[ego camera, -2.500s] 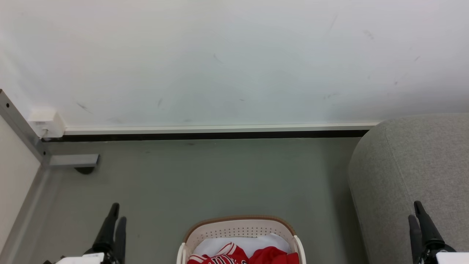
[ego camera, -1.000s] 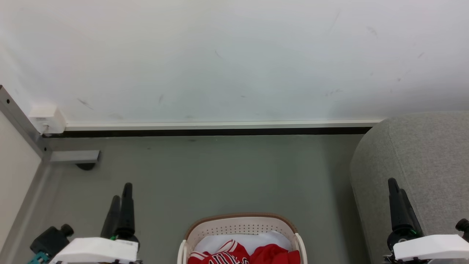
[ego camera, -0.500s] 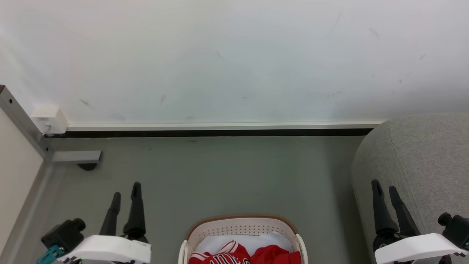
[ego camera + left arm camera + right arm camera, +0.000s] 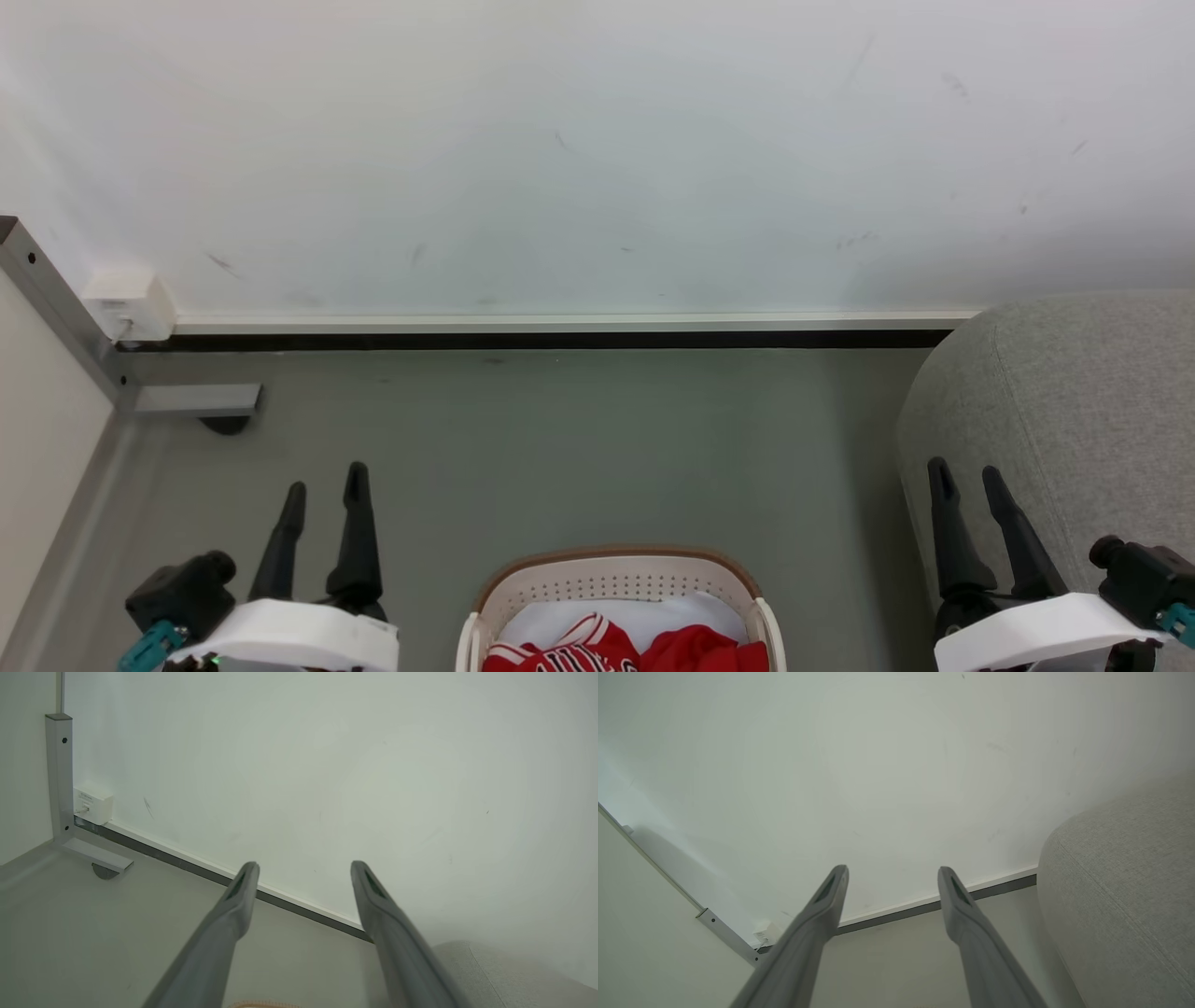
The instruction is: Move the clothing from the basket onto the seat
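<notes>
Clothing (image 4: 644, 651), two red garments, lies bunched in the basket (image 4: 611, 575) at the bottom centre of the head view, on top of a white sheet (image 4: 558, 622). The seat (image 4: 1074, 411) stands to the right, apart from the basket. Your left gripper (image 4: 327, 480) hovers left of the basket and your right gripper (image 4: 964, 470) by the seat's edge, both with jaws wide and empty. Bend lower, bring one gripper over the red heap and pinch a thick fold, leaving the sheet behind
</notes>
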`<state>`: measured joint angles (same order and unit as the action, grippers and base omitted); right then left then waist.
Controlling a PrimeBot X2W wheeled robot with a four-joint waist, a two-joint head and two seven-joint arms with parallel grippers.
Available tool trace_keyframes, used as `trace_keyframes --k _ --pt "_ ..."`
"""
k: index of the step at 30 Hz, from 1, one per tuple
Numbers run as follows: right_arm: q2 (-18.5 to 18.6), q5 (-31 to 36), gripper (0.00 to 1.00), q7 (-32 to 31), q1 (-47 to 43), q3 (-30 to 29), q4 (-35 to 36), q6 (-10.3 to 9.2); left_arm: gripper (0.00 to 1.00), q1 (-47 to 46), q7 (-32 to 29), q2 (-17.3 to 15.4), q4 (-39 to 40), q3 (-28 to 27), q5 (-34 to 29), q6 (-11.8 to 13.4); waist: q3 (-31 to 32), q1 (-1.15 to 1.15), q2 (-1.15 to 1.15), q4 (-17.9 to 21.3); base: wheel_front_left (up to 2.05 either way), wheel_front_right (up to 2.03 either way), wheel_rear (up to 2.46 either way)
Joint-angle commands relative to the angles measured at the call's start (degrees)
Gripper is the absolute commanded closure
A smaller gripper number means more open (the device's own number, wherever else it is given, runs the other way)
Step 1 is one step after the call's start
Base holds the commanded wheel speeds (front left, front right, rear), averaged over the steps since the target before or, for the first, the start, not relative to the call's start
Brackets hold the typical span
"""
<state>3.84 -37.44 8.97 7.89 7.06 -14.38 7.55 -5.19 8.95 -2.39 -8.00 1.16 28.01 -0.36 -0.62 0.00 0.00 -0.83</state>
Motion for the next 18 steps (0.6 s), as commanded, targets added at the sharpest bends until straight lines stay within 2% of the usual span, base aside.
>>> trace_keyframes --k 1,18 --pt "0.2 1.7 0.00 0.6 1.1 0.3 0.3 -0.07 0.00 -0.1 0.6 -0.5 0.9 0.1 -2.2 0.3 0.0 0.00 0.00 0.0 0.00 0.00 0.00" --pt "0.0 9.4 0.00 2.9 1.6 1.5 -0.2 -0.09 0.00 0.0 2.9 -0.6 1.0 1.3 -10.9 1.0 -0.2 0.00 0.00 -0.1 0.00 0.00 0.00"
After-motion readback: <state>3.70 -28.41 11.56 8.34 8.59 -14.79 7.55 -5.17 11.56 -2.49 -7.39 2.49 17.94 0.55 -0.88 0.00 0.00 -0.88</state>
